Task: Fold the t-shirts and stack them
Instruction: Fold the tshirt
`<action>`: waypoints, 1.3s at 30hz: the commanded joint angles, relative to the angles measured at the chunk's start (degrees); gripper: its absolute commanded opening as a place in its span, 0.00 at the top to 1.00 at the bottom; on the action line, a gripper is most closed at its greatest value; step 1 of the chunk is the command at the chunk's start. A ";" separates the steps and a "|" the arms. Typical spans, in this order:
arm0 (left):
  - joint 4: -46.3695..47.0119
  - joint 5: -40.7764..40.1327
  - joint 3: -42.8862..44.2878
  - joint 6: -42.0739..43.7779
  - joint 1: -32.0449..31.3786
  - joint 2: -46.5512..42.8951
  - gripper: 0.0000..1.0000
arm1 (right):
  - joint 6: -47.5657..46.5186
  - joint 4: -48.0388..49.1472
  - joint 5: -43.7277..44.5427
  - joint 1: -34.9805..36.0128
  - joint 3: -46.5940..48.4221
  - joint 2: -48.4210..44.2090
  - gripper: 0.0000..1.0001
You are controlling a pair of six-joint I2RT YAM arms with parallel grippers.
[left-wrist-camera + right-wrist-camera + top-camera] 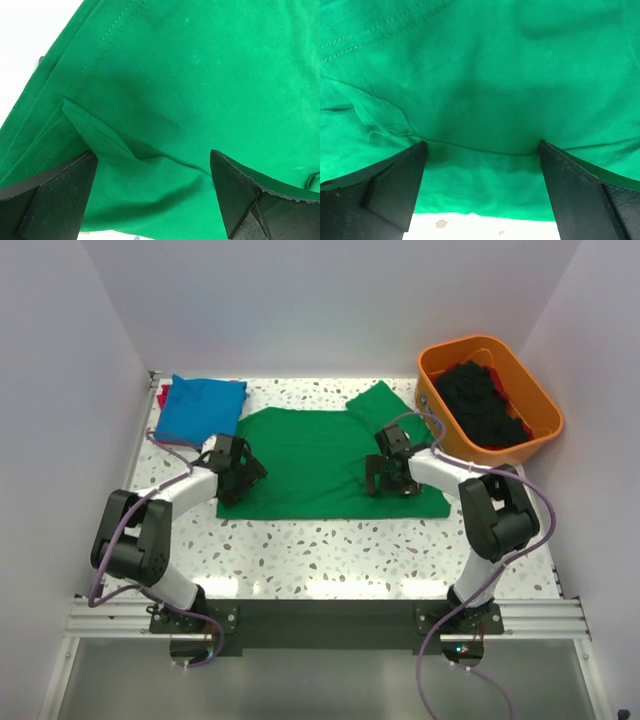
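We are looking down on a white speckled table where a bright green t-shirt is lying spread flat across the middle, one sleeve reaching toward the back right.

The left gripper is sitting at the shirt's left edge. The right gripper is sitting over the shirt's right side, near its front hem.

Through the left wrist camera we are seeing that gripper's two black fingers standing wide apart with nothing clamped between them. Green cloth is filling the view beneath them, and a small raised fold is lying just beside the left-hand finger. A stitched hem is running diagonally across the upper left.

Through the right wrist camera the other pair of fingers is likewise spread wide and gripping nothing. Green fabric is lying between and beyond them, lightly wrinkled on the left, and a strip of speckled tabletop is showing at the bottom edge.

At the back left corner a folded blue t-shirt is resting on a sliver of red cloth, right beside the green one.

At the back right an orange tub is holding a heap of black garments.
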 commanded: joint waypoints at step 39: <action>-11.54 -6.72 12.27 17.93 -2.26 -14.48 0.00 | 2.60 -10.74 -1.14 2.38 -0.59 -30.60 0.01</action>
